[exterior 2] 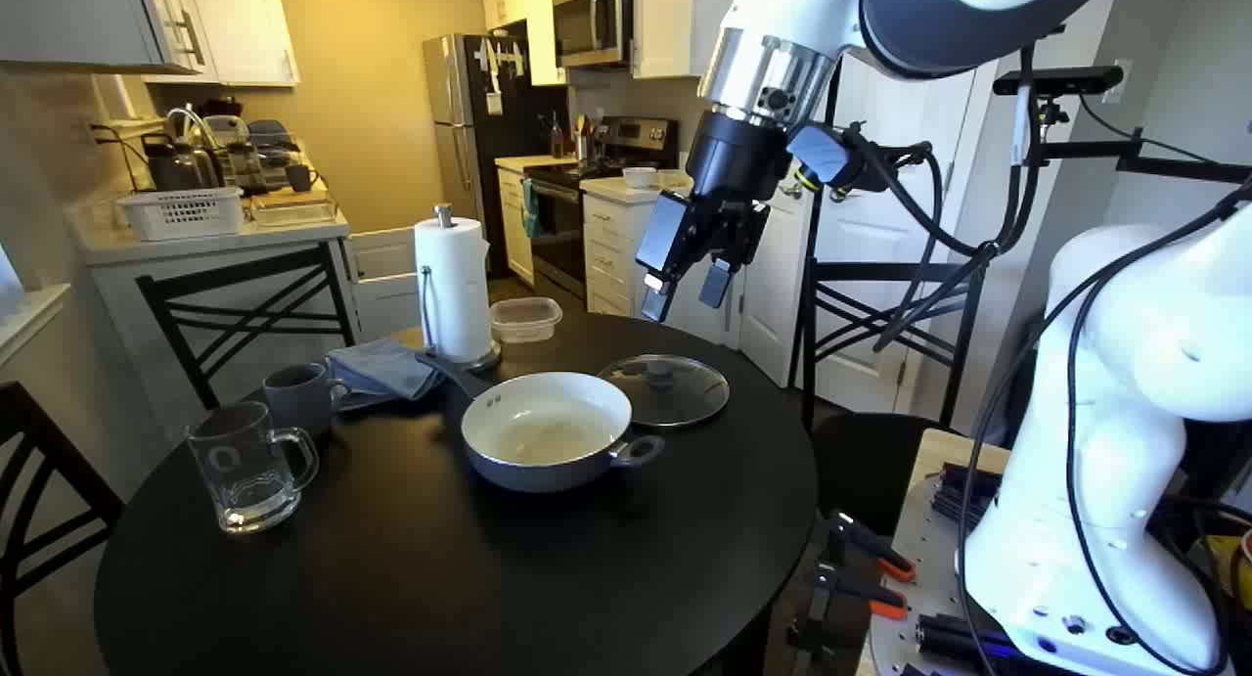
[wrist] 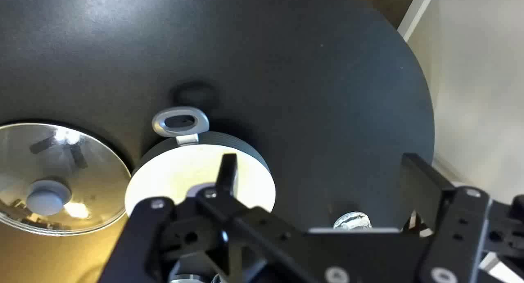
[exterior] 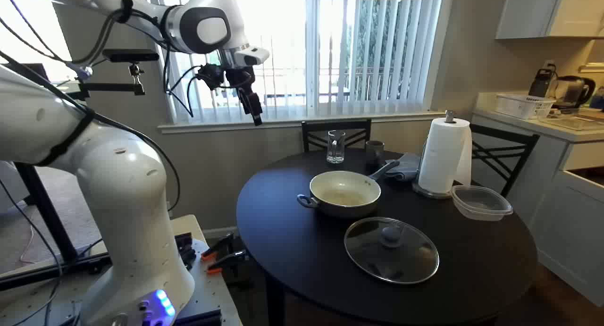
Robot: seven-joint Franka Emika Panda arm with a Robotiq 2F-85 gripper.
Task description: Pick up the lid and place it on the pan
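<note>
The lid, clear glass with a metal rim and grey centre knob, lies flat on the dark table in both exterior views (exterior: 401, 264) (exterior 2: 675, 402) and at the left of the wrist view (wrist: 94, 172). The pan, grey outside and cream inside, stands beside the lid, uncovered, in both exterior views (exterior: 344, 191) (exterior 2: 548, 436) and in the wrist view (wrist: 184, 168). Its long handle is hidden in the wrist view. My gripper is high above the table, away from both things, in both exterior views (exterior: 255, 113) (exterior 2: 687, 294). In the wrist view its fingers (wrist: 320, 156) are wide apart and empty.
A paper towel roll (exterior: 443, 156), a plastic container (exterior: 481, 203), a folded cloth (exterior 2: 386, 368), a grey mug (exterior 2: 298, 397) and a glass mug (exterior 2: 249, 471) stand around the pan on the round table (exterior 2: 440, 578). Chairs (exterior 2: 254, 309) and a window (exterior: 306, 52) lie beyond.
</note>
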